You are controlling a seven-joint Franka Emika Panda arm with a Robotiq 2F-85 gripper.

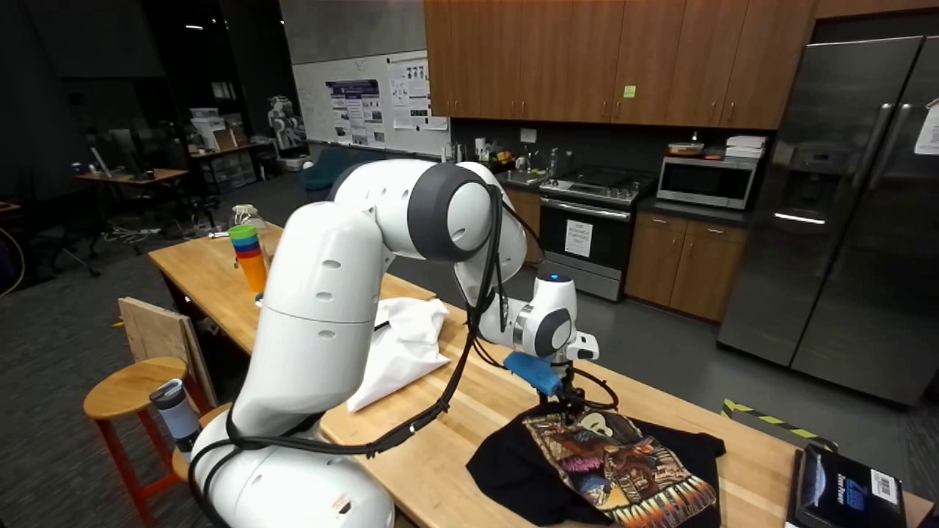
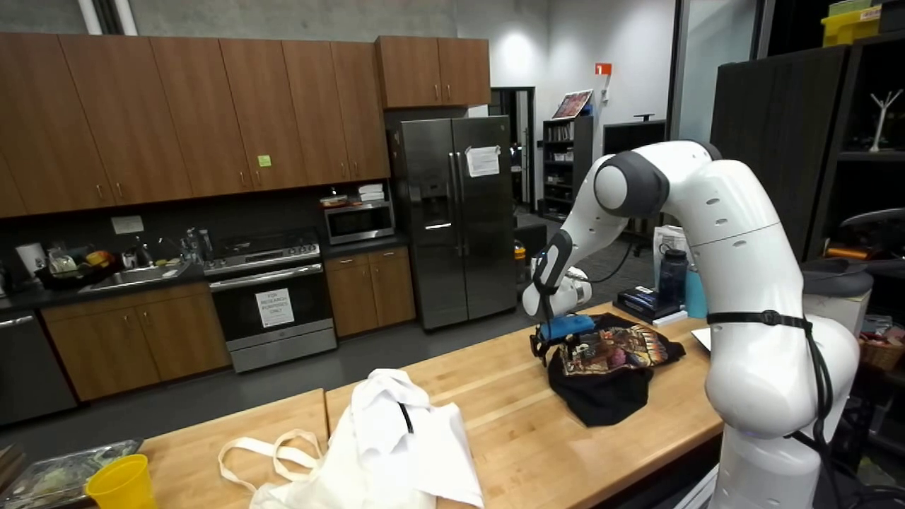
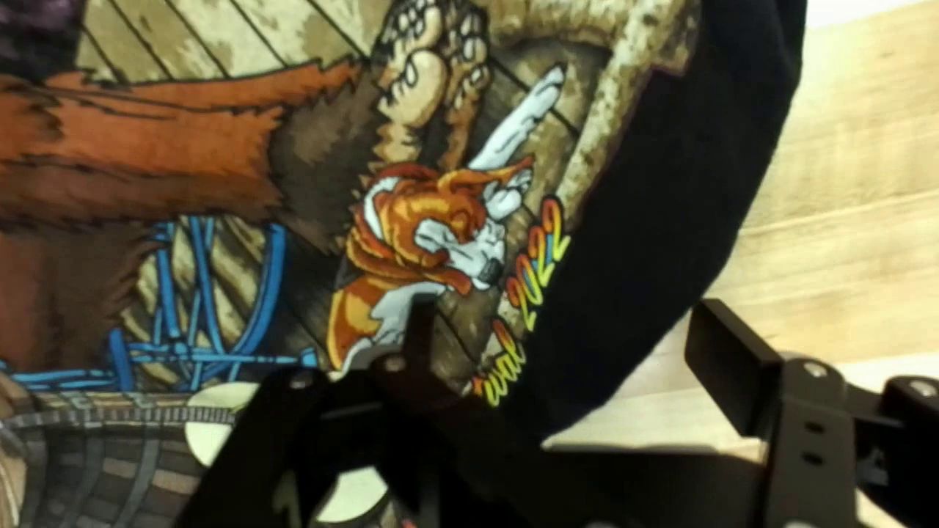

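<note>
A black shirt (image 1: 623, 469) lies rumpled on the wooden table (image 2: 509, 452), its print (image 3: 440, 235) facing up. The gripper (image 3: 568, 323), carried by the white robot arm (image 1: 315, 315), hangs at the shirt's edge with its fingers parted; in the wrist view one stands over the shirt's print, its partner over the wood just beyond the shirt's black border (image 3: 660, 242), leaving the border between them. Whether either fingertip touches the shirt, I cannot tell. Near the shirt at one end, but apart from it, is a black box (image 1: 851, 488), and a dark bottle (image 2: 672, 279) and a light-blue bottle (image 2: 696, 293) stand past the shirt at that same end. On the shirt's opposite side, well apart from it, a white cloth (image 2: 424, 438) lies in folds by a pale bag (image 2: 318, 488) with looped handles. Farther from the shirt on that side is a stack of coloured cups (image 1: 248, 257)
</note>
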